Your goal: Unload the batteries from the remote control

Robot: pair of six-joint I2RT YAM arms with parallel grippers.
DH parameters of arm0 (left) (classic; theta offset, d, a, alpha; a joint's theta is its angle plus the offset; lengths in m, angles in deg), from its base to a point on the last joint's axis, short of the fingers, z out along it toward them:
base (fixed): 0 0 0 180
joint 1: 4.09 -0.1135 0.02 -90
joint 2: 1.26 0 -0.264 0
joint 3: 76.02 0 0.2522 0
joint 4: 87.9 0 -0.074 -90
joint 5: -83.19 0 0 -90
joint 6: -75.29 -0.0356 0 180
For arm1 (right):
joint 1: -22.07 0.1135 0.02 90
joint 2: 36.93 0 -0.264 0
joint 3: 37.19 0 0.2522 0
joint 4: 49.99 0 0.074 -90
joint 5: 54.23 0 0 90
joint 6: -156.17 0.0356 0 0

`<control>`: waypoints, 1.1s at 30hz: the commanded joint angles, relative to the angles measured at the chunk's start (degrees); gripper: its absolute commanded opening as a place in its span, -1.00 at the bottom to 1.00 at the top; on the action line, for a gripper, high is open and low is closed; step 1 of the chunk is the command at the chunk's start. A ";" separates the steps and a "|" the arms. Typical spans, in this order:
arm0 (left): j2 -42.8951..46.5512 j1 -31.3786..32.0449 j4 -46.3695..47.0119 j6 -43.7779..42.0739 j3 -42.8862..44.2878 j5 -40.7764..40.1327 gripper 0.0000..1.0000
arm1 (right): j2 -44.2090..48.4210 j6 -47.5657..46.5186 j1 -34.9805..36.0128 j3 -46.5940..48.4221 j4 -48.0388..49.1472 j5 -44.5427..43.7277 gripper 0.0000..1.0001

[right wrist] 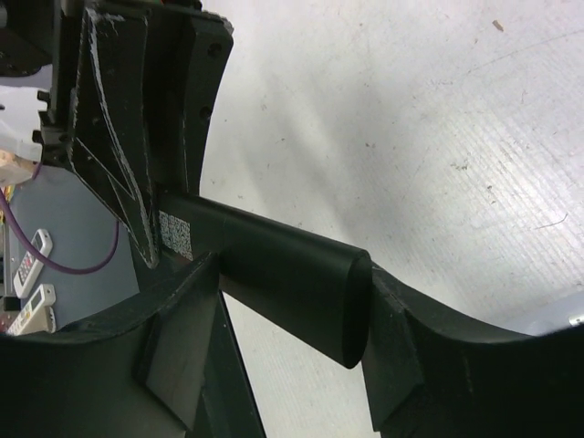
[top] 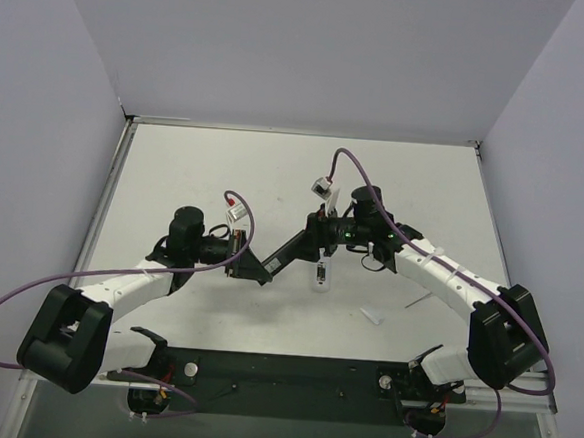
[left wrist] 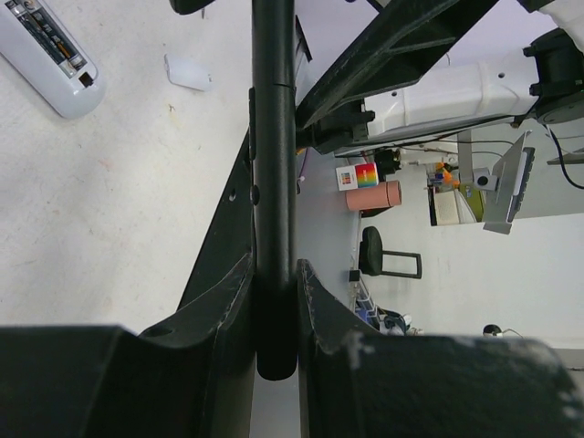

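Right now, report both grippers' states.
Left gripper: closed on the black remote.
Right gripper: closing on that remote's other end.

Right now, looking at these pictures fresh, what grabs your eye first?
A long black remote is held in mid-air between both arms above the middle of the table. The left gripper clamps one end, and the other end sits inside the right gripper. A white remote lies on the table nearby, its back open.
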 commanded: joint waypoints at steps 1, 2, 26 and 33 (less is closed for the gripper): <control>0.30 -0.02 5.42 -0.09 0.26 3.01 -1.00 | 0.33 0.19 0.10 -0.16 4.31 -3.79 -0.03; 0.30 -0.02 5.42 0.00 0.26 3.01 -1.00 | 0.42 0.37 0.10 -0.34 4.66 -4.57 -0.10; -0.76 -0.02 5.24 0.00 0.00 3.36 -1.00 | 1.74 6.52 -6.32 -6.05 12.66 -2.21 -0.53; -0.85 -0.02 4.98 0.00 0.00 3.54 -1.00 | 1.56 8.98 -8.34 -7.46 15.03 -2.21 -0.57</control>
